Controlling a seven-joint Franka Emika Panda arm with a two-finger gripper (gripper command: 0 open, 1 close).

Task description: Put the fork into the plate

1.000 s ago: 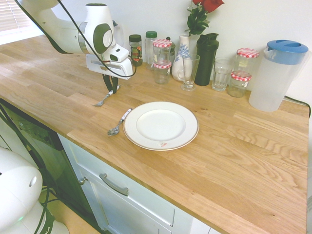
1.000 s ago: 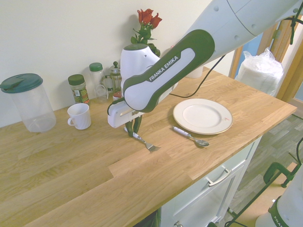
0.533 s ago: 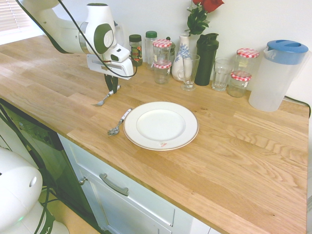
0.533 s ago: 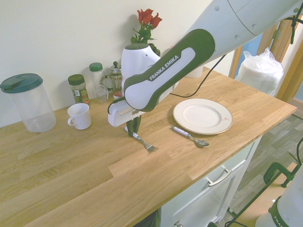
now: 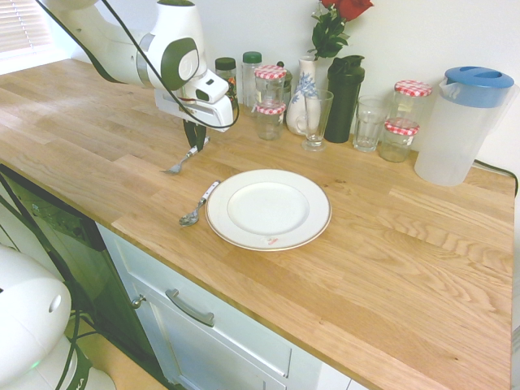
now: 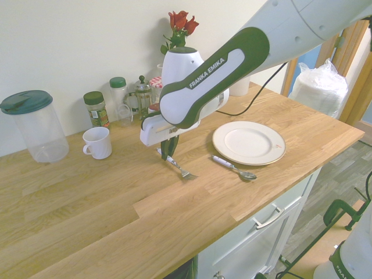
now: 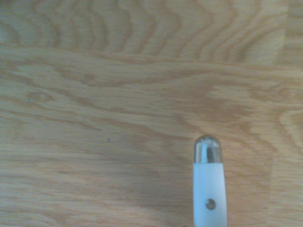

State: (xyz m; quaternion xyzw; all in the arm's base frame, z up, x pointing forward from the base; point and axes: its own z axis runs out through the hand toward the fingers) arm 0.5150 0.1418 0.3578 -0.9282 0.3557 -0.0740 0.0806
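The two-finger gripper (image 5: pixel 193 146) on the white arm is clamped tight on the pale handle of the small slim silver metal fork (image 5: pixel 182 161), which hangs tilted, tines lowest and just above the wooden countertop (image 5: pixel 390 244). In the wrist view the fork's white handle end with its metal cap (image 7: pixel 208 189) shows over bare wood grain. The large round white dinner plate (image 5: pixel 307 203) with a thin brownish rim lies apart from the fork, nearer the counter's front edge, a silver spoon (image 5: pixel 197 206) touching its rim
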